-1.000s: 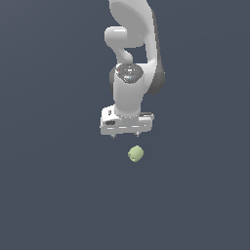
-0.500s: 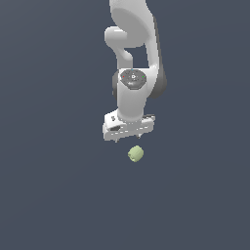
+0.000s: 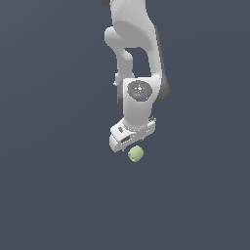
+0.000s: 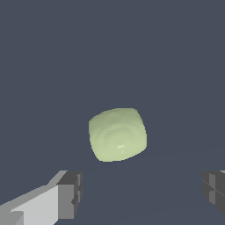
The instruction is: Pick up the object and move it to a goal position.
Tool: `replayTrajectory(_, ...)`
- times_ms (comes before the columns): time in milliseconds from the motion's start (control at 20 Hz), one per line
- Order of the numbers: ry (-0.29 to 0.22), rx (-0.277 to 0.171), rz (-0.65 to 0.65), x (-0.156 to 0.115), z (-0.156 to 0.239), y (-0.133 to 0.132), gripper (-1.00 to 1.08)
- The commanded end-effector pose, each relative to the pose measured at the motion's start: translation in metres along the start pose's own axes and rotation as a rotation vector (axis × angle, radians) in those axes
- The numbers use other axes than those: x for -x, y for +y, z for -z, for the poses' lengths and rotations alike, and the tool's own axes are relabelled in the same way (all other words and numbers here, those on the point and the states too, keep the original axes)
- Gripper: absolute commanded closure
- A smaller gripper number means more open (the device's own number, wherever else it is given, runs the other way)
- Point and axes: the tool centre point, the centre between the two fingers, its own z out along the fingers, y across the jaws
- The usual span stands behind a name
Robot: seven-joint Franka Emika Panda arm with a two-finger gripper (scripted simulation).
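Flat dark blue-grey ground [image 3: 53,195], no walls or edges visible. Object [image 4: 117,134] sat just ahead of the gripper [image 4: 140,193], untouched beyond spread fingers [image 4: 70,193]. Fingertips barely visible in exterior view.

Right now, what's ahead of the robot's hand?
A small yellow-green lump lies ahead of the open hand, beyond its fingers, untouched. What the lump's underside hides cannot be seen.

Plain dark slate-blue ground [image 3: 49,195], uniform, featureless, evenly lit
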Motion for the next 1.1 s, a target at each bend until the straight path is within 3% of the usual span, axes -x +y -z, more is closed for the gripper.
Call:
replayTrajectory(0,0.002,-0.004,0.068,-0.005,-0.006,-0.003,-0.92)
replayTrajectory(500,0.01,-0.015,0.224,-0.017,-0.021,-0.012,-0.92)
replayTrajectory(1050,0.011,-0.016,0.239,-0.018,-0.033,-0.013,-0.92)
